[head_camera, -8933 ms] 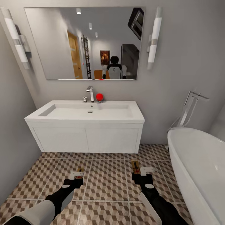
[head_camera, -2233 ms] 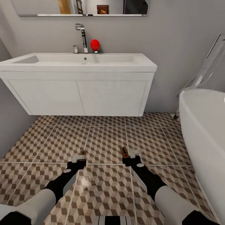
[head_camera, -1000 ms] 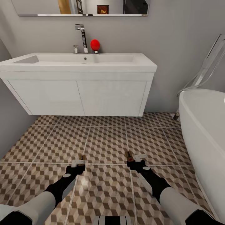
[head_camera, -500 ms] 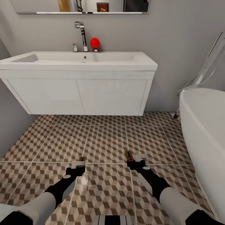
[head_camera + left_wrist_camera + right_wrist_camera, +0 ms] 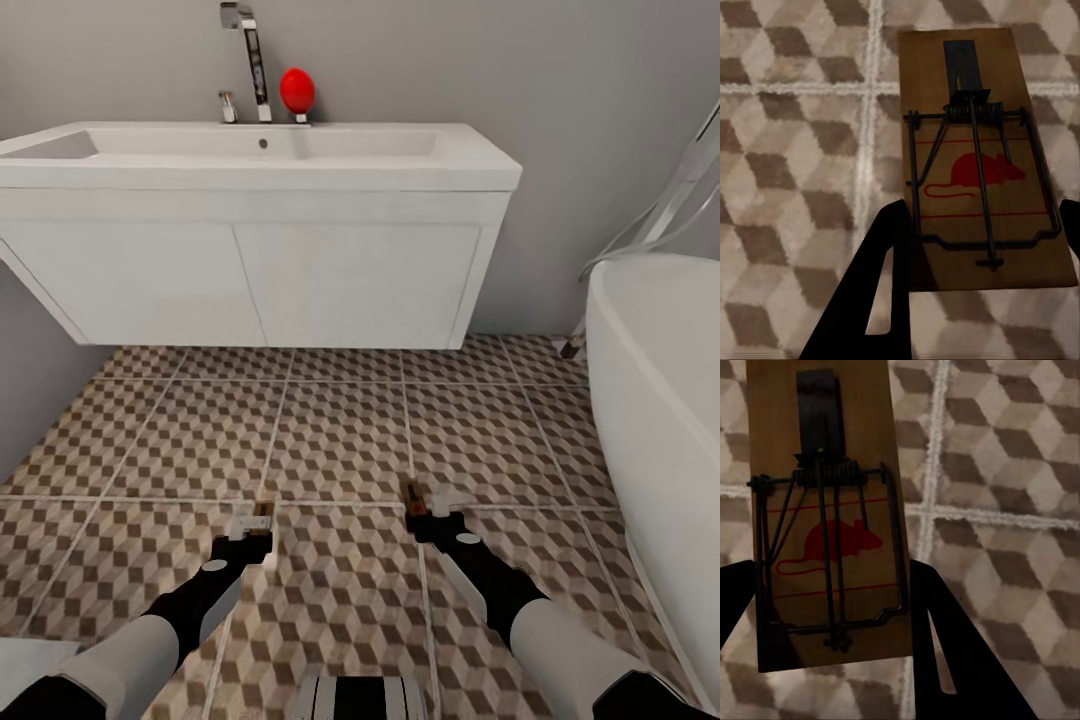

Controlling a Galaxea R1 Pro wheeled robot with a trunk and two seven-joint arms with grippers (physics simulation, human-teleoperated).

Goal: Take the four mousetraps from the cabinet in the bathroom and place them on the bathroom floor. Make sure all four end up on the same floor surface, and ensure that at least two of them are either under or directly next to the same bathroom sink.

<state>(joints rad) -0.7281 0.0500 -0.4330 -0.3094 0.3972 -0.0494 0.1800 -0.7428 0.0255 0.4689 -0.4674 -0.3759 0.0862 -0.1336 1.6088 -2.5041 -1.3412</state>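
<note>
Main risk: releasing from here drops each mousetrap onto the bathroom floor well short of the bathroom sink, so the "under or next to the sink" condition could fail; a drop from height could also flip or bounce a board. Left gripper is clamped on the left mousetrap by its long edges, and right gripper is clamped on the right mousetrap the same way (red mouse print and spring bar face up in both wrist views). Both arms reach forward and low, roughly parallel, grippers well above the tiles, exact height above them unclear.
</note>
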